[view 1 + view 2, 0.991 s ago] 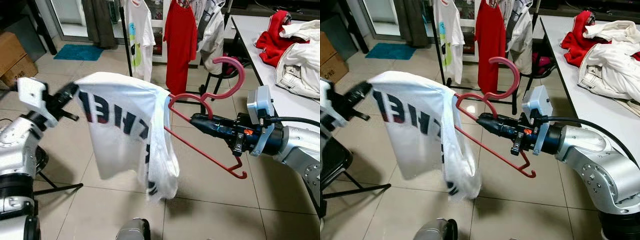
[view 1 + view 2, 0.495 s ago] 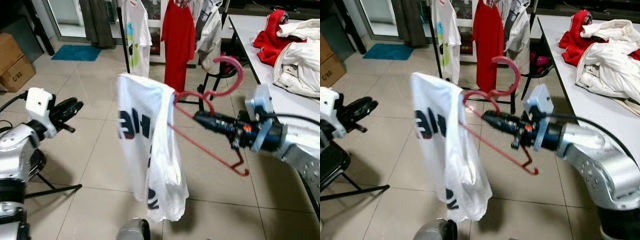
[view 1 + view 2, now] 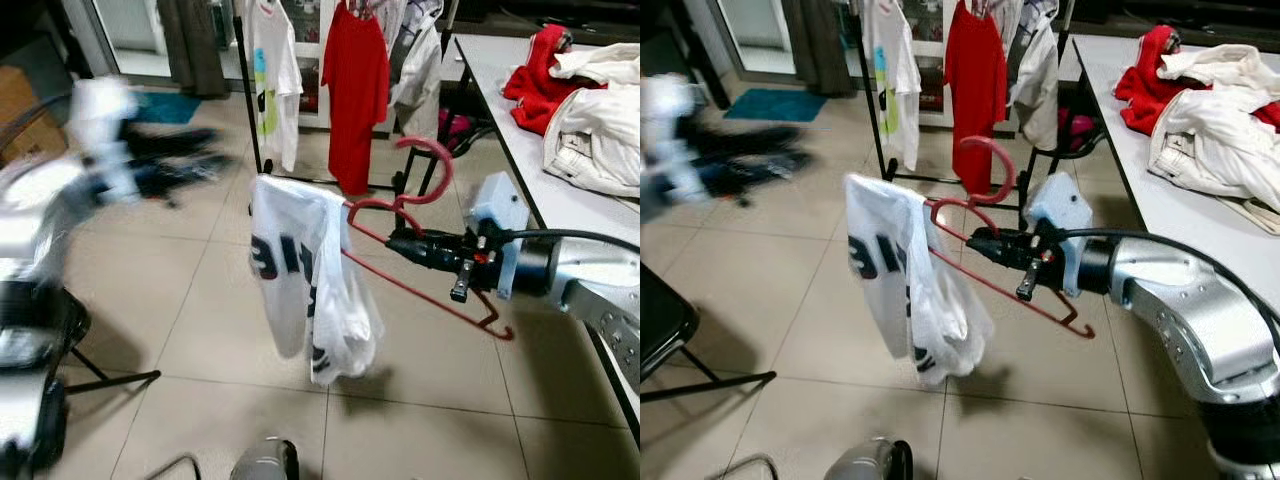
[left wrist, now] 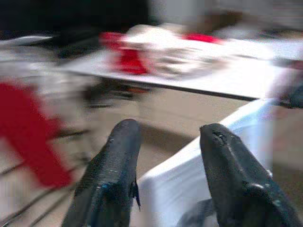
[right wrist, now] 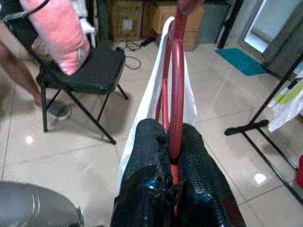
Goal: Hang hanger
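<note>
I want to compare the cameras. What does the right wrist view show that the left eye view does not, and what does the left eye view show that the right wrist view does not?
The right wrist view alone shows the pink cushion on the black folding chair.

The left eye view alone shows the table with heaped clothes, the red shirt on the rack, and the blurred left gripper.

Both show the right gripper shut on the red hanger, with the white T-shirt draped on it.

1 red hanger, 1 white tee, 2 hands: left hand, right hand.
</note>
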Controlling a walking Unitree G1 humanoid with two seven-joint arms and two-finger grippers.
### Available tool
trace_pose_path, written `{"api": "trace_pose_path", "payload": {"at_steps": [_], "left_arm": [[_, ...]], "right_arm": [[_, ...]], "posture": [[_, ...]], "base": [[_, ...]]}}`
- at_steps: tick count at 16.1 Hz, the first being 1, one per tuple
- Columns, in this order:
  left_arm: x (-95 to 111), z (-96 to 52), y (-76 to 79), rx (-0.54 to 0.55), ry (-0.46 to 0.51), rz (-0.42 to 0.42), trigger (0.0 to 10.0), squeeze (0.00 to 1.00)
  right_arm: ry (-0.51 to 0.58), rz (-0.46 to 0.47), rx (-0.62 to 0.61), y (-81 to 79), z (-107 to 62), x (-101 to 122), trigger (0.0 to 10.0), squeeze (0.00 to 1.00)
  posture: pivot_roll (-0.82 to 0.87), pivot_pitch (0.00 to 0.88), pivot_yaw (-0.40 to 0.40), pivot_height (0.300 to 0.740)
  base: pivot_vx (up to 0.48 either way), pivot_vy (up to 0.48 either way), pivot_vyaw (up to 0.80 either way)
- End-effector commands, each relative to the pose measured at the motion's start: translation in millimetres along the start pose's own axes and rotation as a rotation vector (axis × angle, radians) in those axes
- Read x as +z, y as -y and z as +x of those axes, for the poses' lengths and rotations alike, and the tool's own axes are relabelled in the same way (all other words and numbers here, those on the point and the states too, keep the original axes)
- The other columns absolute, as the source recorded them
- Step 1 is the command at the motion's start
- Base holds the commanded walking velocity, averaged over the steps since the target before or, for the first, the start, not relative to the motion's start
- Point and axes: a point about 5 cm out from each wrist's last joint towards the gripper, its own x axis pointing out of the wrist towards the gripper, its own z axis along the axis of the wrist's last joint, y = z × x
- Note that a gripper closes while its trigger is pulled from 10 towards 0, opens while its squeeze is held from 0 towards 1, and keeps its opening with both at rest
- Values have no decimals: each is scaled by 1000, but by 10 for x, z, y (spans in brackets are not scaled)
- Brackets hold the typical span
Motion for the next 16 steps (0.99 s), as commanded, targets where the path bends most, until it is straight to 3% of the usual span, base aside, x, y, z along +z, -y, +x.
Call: {"api": "trace_pose_path", "payload": {"at_steps": [1,2,3,5,7,10,13,15,16], "left_arm": [[67,53,30,-81,-16,11,10000,1000],[112,136,61,-195,-38,-3,10000,1000],[168,198,114,-333,-56,-12,10000,0],[200,266,136,-431,-120,35,10000,0],[174,319,199,-504,-178,21,10000,0],[56,347,200,-521,-278,76,10000,0],[-29,330,190,-542,-338,63,10000,0],[-75,320,213,-563,-363,66,0,0],[-94,331,224,-572,-362,73,0,0]], "right_arm": [[11,-50,22,-16,2,66,10000,0],[6,-69,45,-36,23,87,10000,0],[1,-92,66,-60,44,114,10000,0],[-9,-120,96,-99,63,144,10000,0],[-11,-132,131,-145,82,161,10000,0],[-2,-138,165,-194,103,178,10000,0],[7,-141,205,-246,110,199,10000,0],[6,-142,213,-252,111,200,10000,0],[7,-143,216,-253,114,205,10000,0]], "posture": [[72,39,47,740],[70,40,54,740],[66,41,63,740],[65,46,71,740],[64,49,75,740],[65,52,75,740],[62,54,72,740],[63,53,69,740],[63,54,67,740]], "base": [[0,0,0],[0,0,0],[0,0,0],[0,0,0],[0,0,0],[0,0,0],[0,0,0],[0,0,0],[0,0,0]]}}
